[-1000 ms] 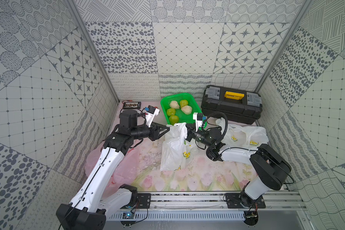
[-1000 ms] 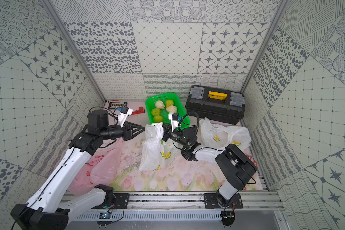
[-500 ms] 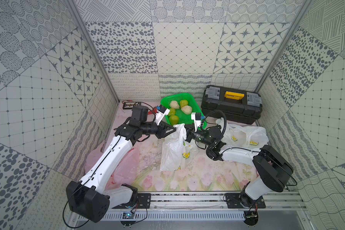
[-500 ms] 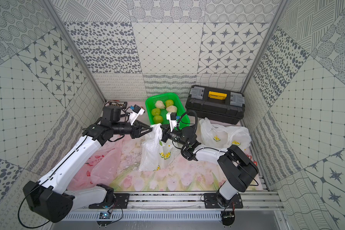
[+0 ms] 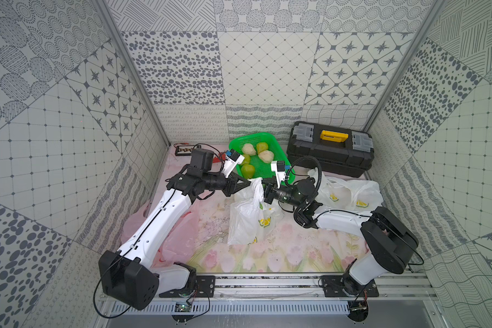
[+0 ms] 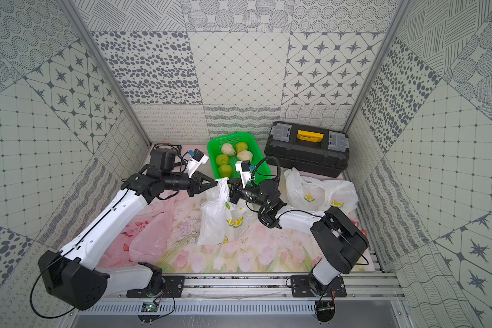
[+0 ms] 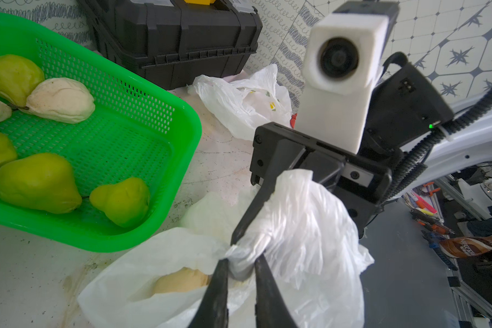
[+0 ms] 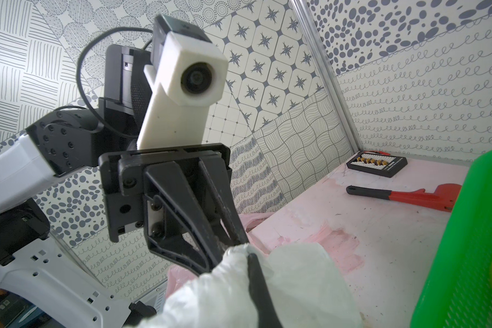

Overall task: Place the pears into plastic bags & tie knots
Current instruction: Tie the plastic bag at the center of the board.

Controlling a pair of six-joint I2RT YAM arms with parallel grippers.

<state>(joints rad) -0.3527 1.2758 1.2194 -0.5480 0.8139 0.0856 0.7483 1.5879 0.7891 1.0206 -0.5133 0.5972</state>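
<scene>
Bag: lemon-print bag [image 5: 246, 215] stands mid-desk [image 5: 296, 255], long axis upright, gathered neck at the top, nearest the basket.
Inside: one cream pear [image 7: 179, 281] shows through the plastic.
Left end effector [image 5: 250, 184]: narrowed onto the bag's twisted handle.
Right end effector [image 5: 263, 187]: pinched tight on the same neck, facing the left.
Green basket [image 5: 279, 150]: loose pears [image 5: 247, 170], green and cream.
Right side: more white bags [image 5: 350, 193], slumped.

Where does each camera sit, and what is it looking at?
Top views: high up, looking down on both arms, green mesh plastic basket, black plastic toolbox.
Left wrist: behind the left hand, facing the right hand.
Right wrist: behind the right hand, facing the left hand.
Shared: both wrist views show the white lemon-print plastic bag.
</scene>
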